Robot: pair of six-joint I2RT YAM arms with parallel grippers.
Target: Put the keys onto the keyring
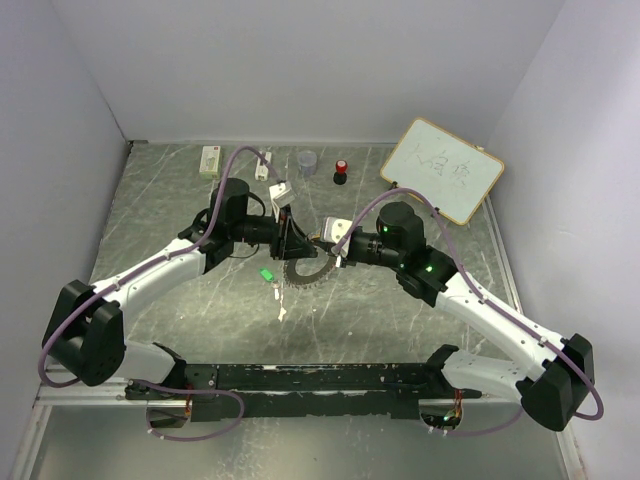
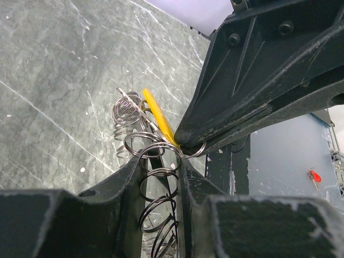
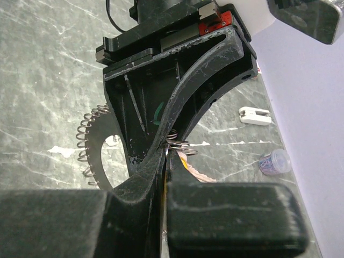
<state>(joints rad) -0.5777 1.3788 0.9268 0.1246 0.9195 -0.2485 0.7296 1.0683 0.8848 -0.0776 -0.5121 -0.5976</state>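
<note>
Left gripper [image 2: 160,165] clamps the keyring [image 2: 155,144]; right gripper [image 3: 164,172] pinches the yellow key [image 2: 158,115] against it — likely light, stiff, slippery; best held by its plastic head; green key [image 1: 267,273] lies loose nearby.

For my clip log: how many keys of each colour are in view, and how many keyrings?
green key: 1
yellow-orange key: 1
keyring: 1
Total: 3
</note>
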